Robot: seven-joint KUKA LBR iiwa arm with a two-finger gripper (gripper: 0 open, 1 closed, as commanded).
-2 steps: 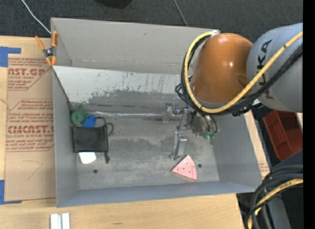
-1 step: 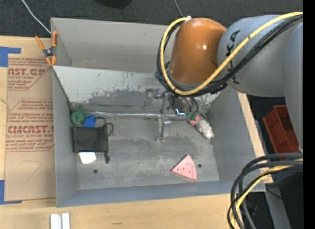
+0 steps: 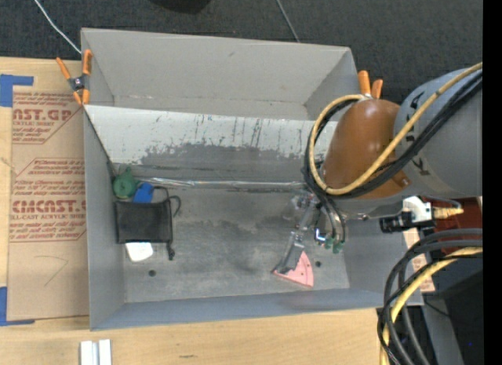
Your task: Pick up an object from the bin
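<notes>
**End effector lowered at pink wedge**

The end effector (image 3: 298,247) is seen just over a pink triangular piece (image 3: 298,274), which lies flat on the grey bin (image 3: 227,238) floor. Contact seems likely but is not confirmed. Whether it is spread or closed cannot be told. Well left of the pink piece, a black pouch (image 3: 143,222), green ball (image 3: 123,187), blue piece (image 3: 144,193) and white lump (image 3: 140,252) are clustered.

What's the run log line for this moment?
gripper: over pink wedge | where: bin floor, view's lower right | rest: black pouch, left side
</notes>
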